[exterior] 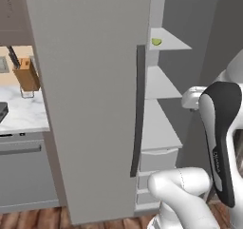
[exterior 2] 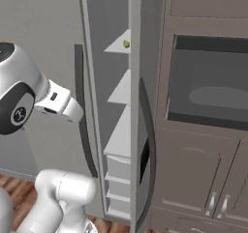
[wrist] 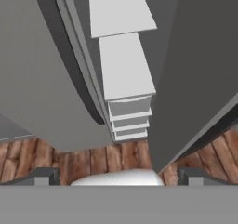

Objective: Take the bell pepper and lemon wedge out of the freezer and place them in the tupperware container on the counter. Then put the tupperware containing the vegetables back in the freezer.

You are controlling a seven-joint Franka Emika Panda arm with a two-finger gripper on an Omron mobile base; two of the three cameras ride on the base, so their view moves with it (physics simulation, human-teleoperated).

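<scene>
Freezer (exterior: 90,104) ajar — lemon wedge (exterior: 156,42) (upper shelf).

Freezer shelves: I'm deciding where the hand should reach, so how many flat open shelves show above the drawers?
3: top shelf carrying the lemon wedge, middle shelf, bottom shelf just above the drawers. Higher ones may be hidden.

The tall light-grey freezer (exterior: 90,104) has a broad door with a flat, matt, smooth finish, like painted metal. Its long curved handle (exterior: 138,109) is dark and dull, plastic-looking. The pale grey shelves (exterior: 159,83) inside look like smooth matt plastic. The tiny yellow-green lemon wedge (exterior: 156,42) on an upper shelf has a slight sheen. The white marble surface (exterior: 23,111) is smooth and polished with grey veins. The knife block (exterior: 26,74) on it looks like plain brown wood. The floor (wrist: 93,160) is reddish-brown wood planks with visible grain. The dark oven window (exterior 2: 210,84) is glossy glass, set in matt brown-grey cabinets (exterior 2: 198,174).
</scene>
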